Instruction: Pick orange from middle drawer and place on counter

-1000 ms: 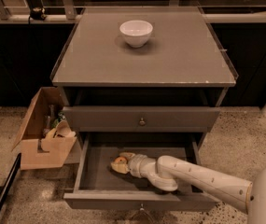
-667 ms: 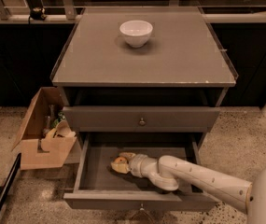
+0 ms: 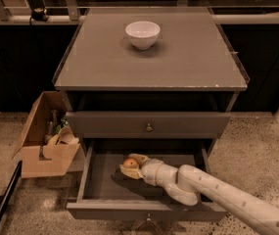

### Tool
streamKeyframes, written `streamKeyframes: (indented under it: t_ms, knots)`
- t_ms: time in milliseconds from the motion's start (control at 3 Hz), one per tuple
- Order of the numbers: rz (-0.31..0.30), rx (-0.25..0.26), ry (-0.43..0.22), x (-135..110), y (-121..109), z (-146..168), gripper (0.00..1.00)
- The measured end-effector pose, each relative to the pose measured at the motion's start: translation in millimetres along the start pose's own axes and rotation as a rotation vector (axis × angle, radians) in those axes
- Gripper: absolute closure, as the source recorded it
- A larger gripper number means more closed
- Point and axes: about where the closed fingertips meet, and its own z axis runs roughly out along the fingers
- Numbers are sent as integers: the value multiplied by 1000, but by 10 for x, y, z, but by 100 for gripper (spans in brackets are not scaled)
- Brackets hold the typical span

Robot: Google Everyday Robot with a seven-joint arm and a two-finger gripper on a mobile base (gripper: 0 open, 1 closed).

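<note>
The middle drawer [image 3: 95, 187] is pulled open below the shut drawer with the round knob. The orange [image 3: 130, 163] is held in my gripper, lifted off the drawer's floor, left of centre. My gripper [image 3: 130, 166] reaches into the drawer from the lower right, its fingers standing on either side of the orange. The pale arm runs from the bottom right corner into the drawer. The counter [image 3: 193, 58] above is flat and grey-brown with a glossy sheet.
A white bowl [image 3: 142, 34] stands on the counter near its back. An open cardboard box [image 3: 46, 146] with odds and ends sits on the speckled floor, left of the cabinet. The upper drawer front [image 3: 104, 124] is shut.
</note>
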Motion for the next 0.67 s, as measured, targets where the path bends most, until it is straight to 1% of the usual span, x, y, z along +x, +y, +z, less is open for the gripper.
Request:
streamKeyframes:
  t_ms: [333,667]
  knots:
    - [0,69,-77,-279,315,-351,100]
    - [-11,161,-145,-465,676,-687,100]
